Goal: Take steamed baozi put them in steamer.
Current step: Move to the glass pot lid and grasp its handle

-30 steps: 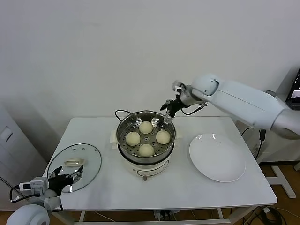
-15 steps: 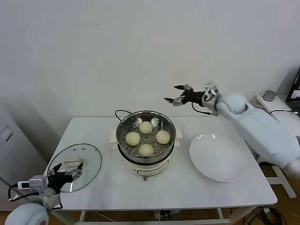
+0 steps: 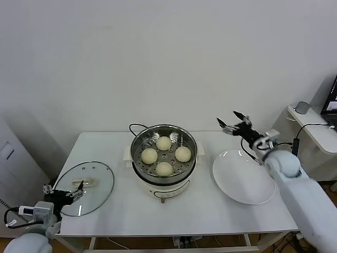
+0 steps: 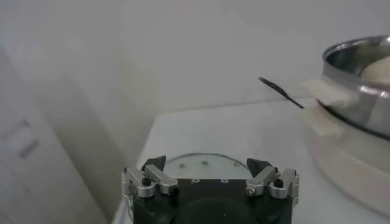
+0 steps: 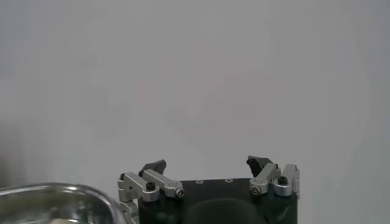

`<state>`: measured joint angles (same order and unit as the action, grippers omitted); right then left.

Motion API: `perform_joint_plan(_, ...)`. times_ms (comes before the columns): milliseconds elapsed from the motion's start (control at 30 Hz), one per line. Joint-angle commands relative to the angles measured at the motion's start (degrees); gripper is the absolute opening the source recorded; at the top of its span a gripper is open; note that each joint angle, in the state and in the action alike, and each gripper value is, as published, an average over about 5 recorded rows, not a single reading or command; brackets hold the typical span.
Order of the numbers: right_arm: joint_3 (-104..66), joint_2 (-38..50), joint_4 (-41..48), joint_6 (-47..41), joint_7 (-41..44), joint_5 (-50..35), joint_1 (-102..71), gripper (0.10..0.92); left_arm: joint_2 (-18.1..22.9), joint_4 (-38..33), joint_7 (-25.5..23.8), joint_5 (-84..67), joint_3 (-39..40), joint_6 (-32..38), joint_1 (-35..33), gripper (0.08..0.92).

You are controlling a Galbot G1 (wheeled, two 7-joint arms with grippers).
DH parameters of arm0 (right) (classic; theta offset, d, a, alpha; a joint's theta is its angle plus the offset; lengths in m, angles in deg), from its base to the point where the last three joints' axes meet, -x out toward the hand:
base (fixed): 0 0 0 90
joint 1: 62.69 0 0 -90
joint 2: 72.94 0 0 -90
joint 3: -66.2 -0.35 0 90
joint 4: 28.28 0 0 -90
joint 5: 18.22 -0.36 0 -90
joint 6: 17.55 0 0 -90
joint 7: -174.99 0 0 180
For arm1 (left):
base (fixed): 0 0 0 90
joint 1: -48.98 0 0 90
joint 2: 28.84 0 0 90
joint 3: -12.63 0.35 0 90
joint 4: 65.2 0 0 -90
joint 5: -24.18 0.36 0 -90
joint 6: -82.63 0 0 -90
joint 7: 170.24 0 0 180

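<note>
Four cream-white steamed baozi (image 3: 164,143) sit on the perforated tray inside the shiny steel steamer (image 3: 138,143), which stands on its cream base at the table's middle. My right gripper (image 3: 234,123) is open and empty, raised above the far part of the white plate (image 3: 243,176). My left gripper (image 3: 67,194) is open and empty at the table's front left edge, over the near rim of the glass lid (image 3: 97,185). The steamer's rim shows in the left wrist view (image 4: 359,73) and in the right wrist view (image 5: 55,195).
The steamer's black wire handle loops behind it toward the wall. A grey cabinet (image 3: 10,158) stands left of the table. A white side shelf (image 3: 310,124) is at the far right.
My right arm has pulled away from the steamer's back rim, swinging right and back toward the plate with its gripper open. My left gripper has drawn slightly back to the table's front left corner.
</note>
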<state>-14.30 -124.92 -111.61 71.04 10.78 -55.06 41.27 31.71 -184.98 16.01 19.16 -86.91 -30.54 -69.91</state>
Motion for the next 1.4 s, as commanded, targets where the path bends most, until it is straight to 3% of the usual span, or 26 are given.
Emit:
perform_joint_plan(33, -17.7, -7.2, -3.6, 1.5, -2.4, 7.4, -18.4, 0.823, 1.2, 4.3, -3.0, 43.5, 0.2, 15.8, -3.4, 0.823)
perform_joint_plan(267, -19.2, -10.9, -3.2, 2.2, -1.2, 9.5, -19.4, 0.823, 3.4, 8.4, -3.1, 59.7, 1.0, 21.7, -3.2, 0.823)
perform_joint_plan(533, -19.8, -12.3, -2.1, 2.7, -0.9, 11.1, -18.8, 0.823, 5.3, 19.4, 0.0, 74.4, 1.6, 27.1, 3.5, 0.823)
perform_joint_plan(1400, -17.4, -13.7, 1.2, 3.8, 0.2, 14.2, -15.6, 0.823, 6.8, 34.1, 5.2, 79.5, 1.2, 29.6, 12.7, 0.823)
